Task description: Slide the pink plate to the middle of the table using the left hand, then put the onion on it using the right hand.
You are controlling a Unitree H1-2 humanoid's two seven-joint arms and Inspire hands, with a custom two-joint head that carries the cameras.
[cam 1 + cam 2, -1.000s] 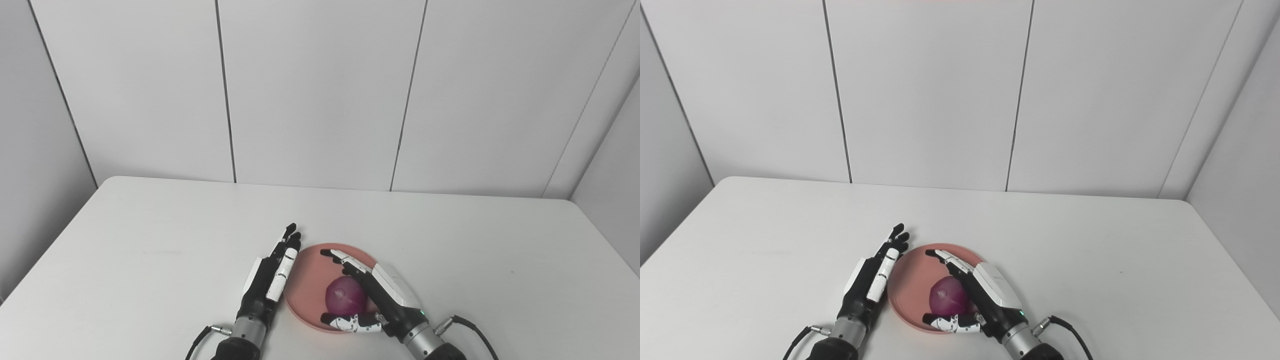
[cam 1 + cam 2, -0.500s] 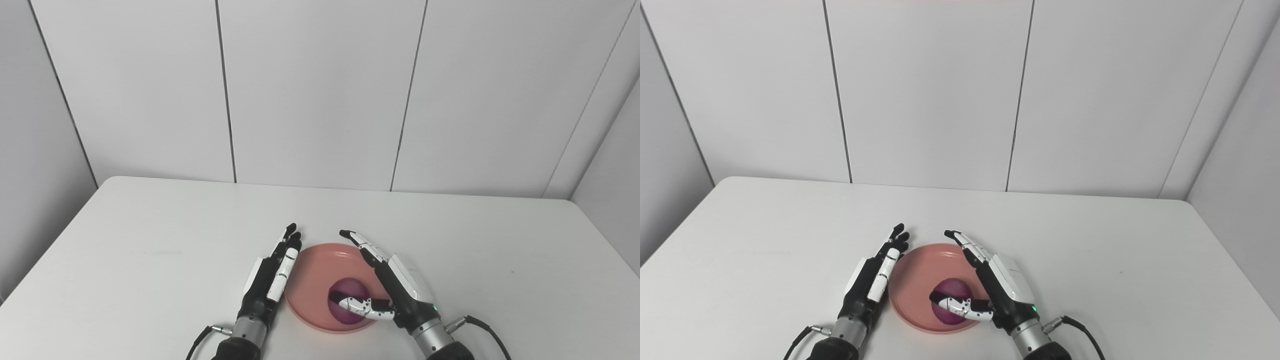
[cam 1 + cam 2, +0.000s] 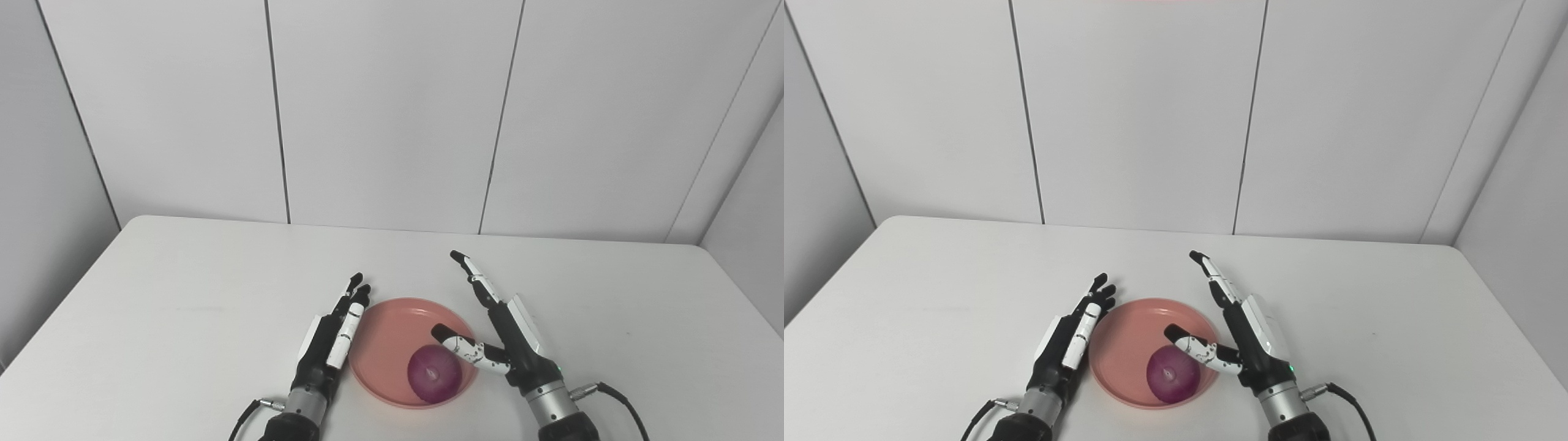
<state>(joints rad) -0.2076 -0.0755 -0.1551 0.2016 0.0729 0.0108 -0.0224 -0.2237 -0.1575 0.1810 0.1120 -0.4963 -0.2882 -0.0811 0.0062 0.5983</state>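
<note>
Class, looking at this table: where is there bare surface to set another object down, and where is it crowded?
Bare: the far table up to the wall, and both side stretches. Crowded: near centre, where the left robot hand flanks the pink plate holding the onion, with the open right robot hand at its right rim.

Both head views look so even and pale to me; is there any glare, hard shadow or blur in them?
Left eye view: soft, flat light; the round pink plate and purple-red onion are sharp, with only faint shadow on the white table. Right eye view: the same, no glare on the plate; a thin pinkish strip runs along the top edge, and the open right hand shows no motion blur.
</note>
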